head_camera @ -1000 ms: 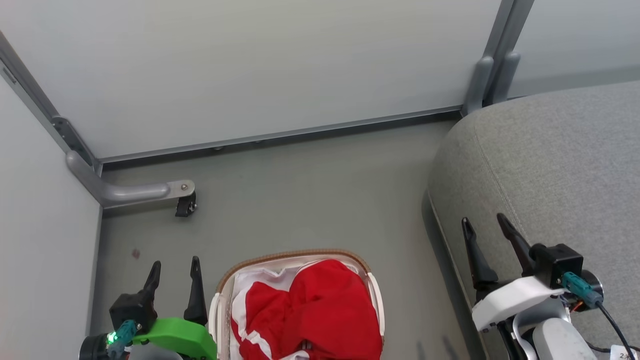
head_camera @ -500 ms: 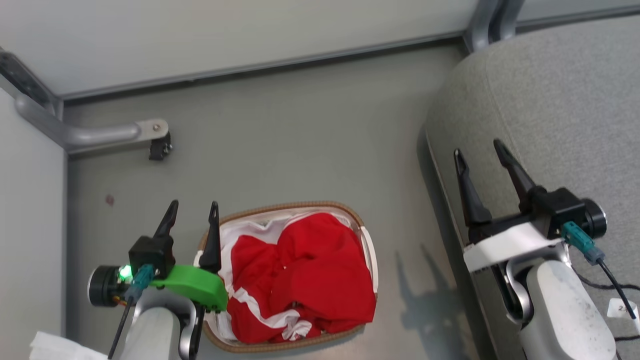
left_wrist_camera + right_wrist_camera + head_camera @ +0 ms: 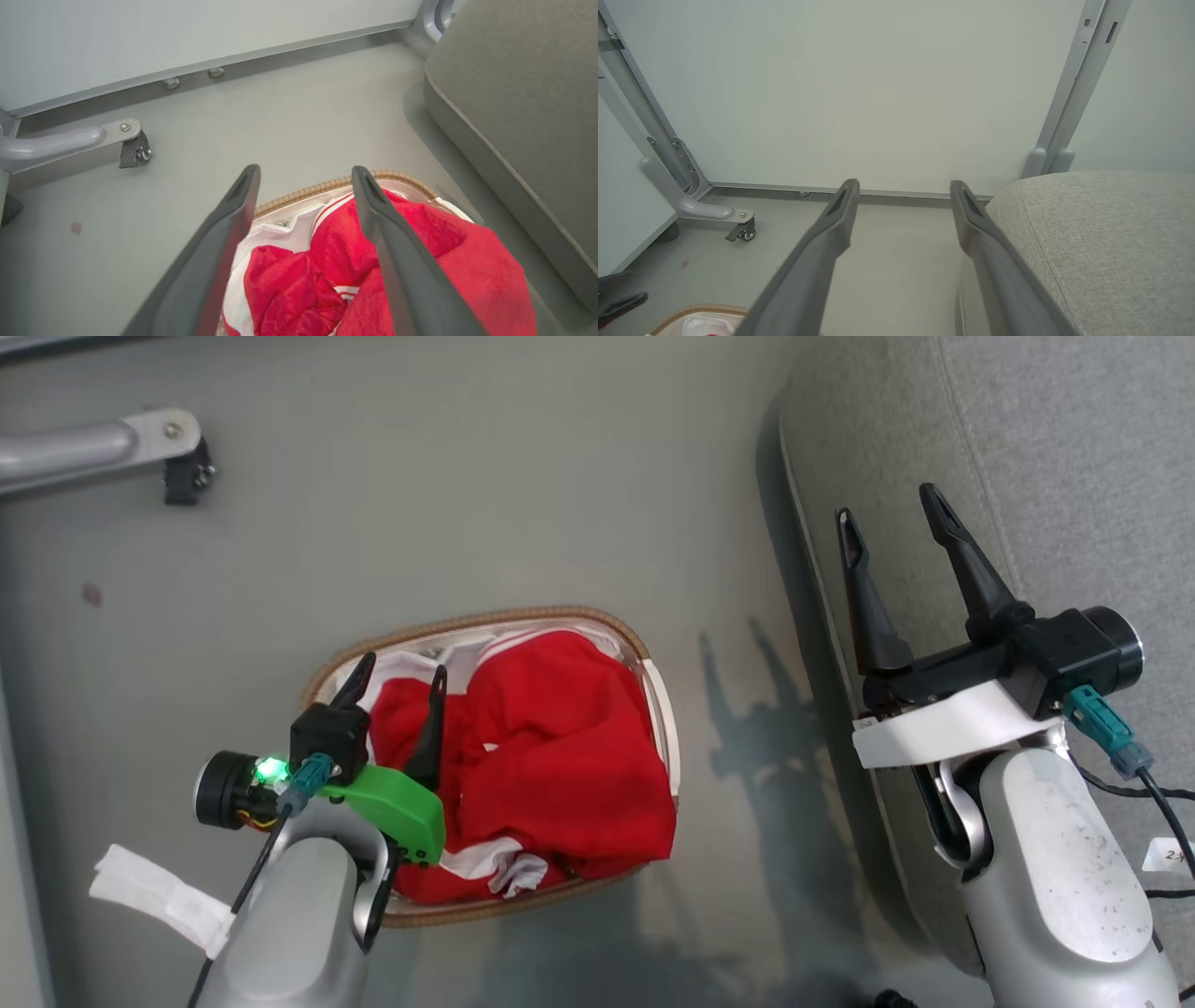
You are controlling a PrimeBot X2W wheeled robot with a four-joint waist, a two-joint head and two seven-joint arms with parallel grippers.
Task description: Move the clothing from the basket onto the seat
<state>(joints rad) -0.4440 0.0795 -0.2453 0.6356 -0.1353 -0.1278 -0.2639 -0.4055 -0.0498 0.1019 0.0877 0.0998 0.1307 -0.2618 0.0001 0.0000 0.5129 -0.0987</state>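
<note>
The clothing (image 3: pixel 560 747), bright red with white trim, lies heaped in the basket (image 3: pixel 523 613), an oval white one with a brown woven rim on the grey floor. My left gripper (image 3: pixel 401 667) hangs open over the basket's left part, with nothing between its fingers. In the left wrist view the left gripper (image 3: pixel 306 170) points past the clothing (image 3: pixel 336 247) toward the basket's far rim (image 3: pixel 317 189). My right gripper (image 3: pixel 887 504) stands open and empty above the left edge of the seat (image 3: pixel 1074 476), a light grey cushion. The right wrist view has the right gripper (image 3: pixel 904 184) beside the seat (image 3: pixel 1101 224).
A grey metal leg with a black caster (image 3: pixel 177 448) reaches in at the far left. Pale wall panels (image 3: pixel 878 93) on grey posts close off the far side. Bare grey floor (image 3: pixel 728 569) separates basket and seat. A white tag (image 3: pixel 159 896) hangs from my left arm.
The head camera has tilted down, so the whole picture has shifted. My left gripper has moved from beside the basket's left rim to above the clothing. Both grippers stay open.
</note>
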